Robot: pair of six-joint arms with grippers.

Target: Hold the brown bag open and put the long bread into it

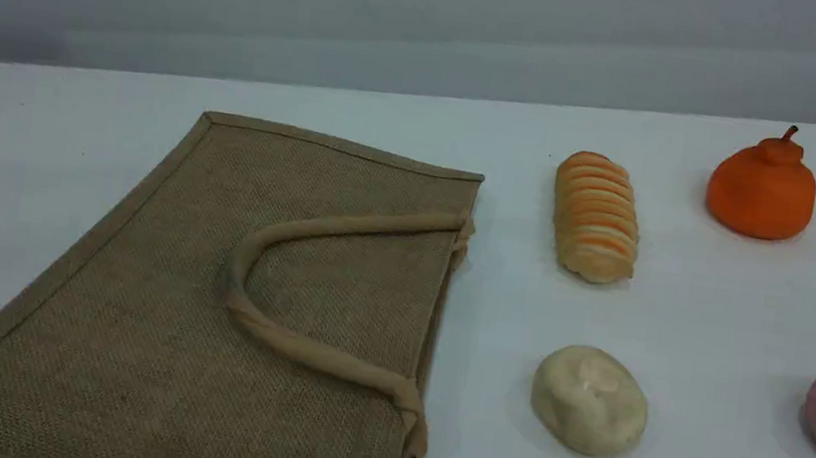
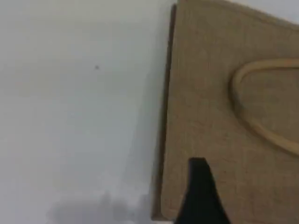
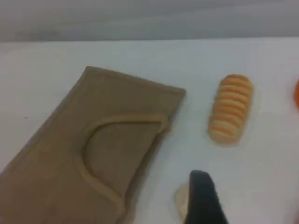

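on the white table point(image 1: 719, 317) your brown bag point(image 1: 151, 321) lies flat with its mouth shut, facing the long bread point(image 1: 596, 216), which sits just right of it, apart from the bag and untouched. your left gripper point(image 2: 200, 196) hangs over the bag's near left corner and your right gripper point(image 3: 202, 200) hangs above the cream bun point(image 1: 589, 399); only one fingertip of each shows, both jaws read as spread wide, and neither holds anything. watch the handle point(image 1: 305, 290): it lies flat on the cloth, so a shallow pinch may slip off or lift both layers and leave the mouth closed. the right arm is nearer the bun than the loaf, so you could grab the wrong item. nothing shows inside the bag, though its interior is hidden.
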